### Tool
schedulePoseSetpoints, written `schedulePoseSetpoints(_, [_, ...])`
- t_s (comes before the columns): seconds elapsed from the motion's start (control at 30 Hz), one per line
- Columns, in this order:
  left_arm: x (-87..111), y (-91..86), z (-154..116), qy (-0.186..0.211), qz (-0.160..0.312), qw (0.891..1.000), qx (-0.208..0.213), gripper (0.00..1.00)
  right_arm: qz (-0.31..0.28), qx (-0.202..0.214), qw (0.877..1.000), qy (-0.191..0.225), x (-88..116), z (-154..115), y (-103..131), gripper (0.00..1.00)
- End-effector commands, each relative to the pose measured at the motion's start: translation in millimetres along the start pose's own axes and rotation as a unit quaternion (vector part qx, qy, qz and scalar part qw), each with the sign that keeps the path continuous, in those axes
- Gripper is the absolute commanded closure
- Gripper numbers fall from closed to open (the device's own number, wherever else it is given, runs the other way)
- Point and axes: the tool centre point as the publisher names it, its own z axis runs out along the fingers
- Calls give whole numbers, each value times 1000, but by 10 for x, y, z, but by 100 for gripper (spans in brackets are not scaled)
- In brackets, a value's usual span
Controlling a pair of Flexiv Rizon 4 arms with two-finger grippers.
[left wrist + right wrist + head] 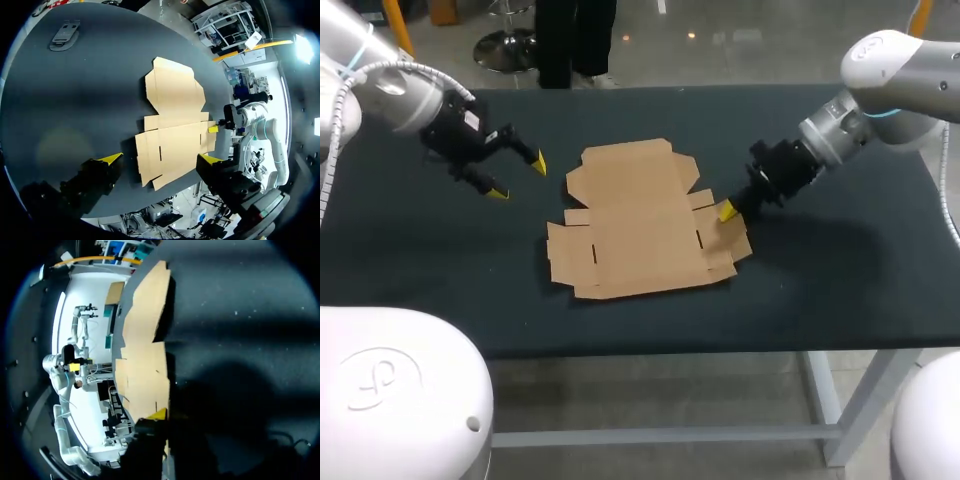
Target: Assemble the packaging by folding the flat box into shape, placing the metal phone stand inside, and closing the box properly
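- Flat box (pixel 640 222): plain tan cardboard, no print.
- Table (pixel 420 260) under the box: dark, blackish, unpatterned.
- Left gripper (pixel 517 177) beside the box: black, yellow-tipped.
- Phone stand (pixel 64 34), well apart from the box: grey.

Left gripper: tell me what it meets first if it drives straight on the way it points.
Likely the flat cardboard box: the open left gripper points at its near edge. Height is unclear, so it might touch the table just before it.

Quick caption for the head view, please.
Flat box lies unfolded; right gripper at its edge, left gripper open beside it.
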Motion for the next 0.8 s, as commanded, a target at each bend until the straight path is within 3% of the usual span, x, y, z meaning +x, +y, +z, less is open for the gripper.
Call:
schedulePoseSetpoints(0.03, [6, 3, 19, -1, -1, 1000, -1, 0, 12, -22, 1000, 2, 12, 53, -103, 100])
schedulePoseSetpoints(0.2, [7, 3, 36, 1, 0, 1000, -5, 0, 26, -50, 998, 7, 59, 83, -145, 100])
schedulePoseSetpoints(0.8, [-32, 26, 7, 7, 3, 1000, -6, 0, 35, -65, 997, 14, 178, 157, -193, 100])
